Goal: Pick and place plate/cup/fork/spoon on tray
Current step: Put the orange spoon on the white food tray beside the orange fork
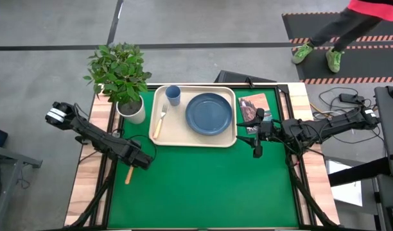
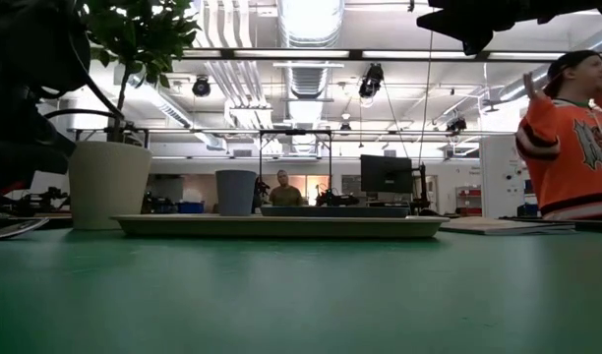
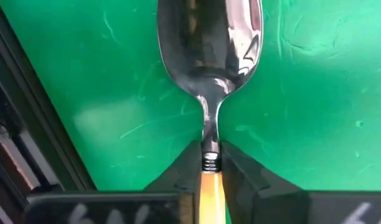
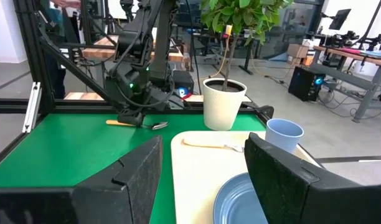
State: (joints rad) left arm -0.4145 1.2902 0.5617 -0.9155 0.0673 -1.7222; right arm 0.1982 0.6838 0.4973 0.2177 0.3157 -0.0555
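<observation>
The left pincer (image 1: pixel 140 161) sits low over the left side of the green table (image 1: pixel 203 186), closed on the spoon (image 3: pixel 209 56). Its fingers (image 3: pixel 184 171) clamp the neck where the metal meets the orange handle, and the shiny bowl points forward just above the green surface. The handle end pokes out behind the pincer toward the table's near edge.

The tray (image 1: pixel 230 139) lies at the back of the table. On it rest the plate (image 1: pixel 209 114), the cup (image 1: pixel 173 95) near its back left corner, and the fork (image 1: pixel 160 121) along its left side.

The right pincer (image 1: pixel 257 150) hangs just beside the tray's right edge, its jaws half open. A potted plant (image 1: pixel 122 77) stands left of the tray, and a booklet (image 1: pixel 253 104) lies to its right.
</observation>
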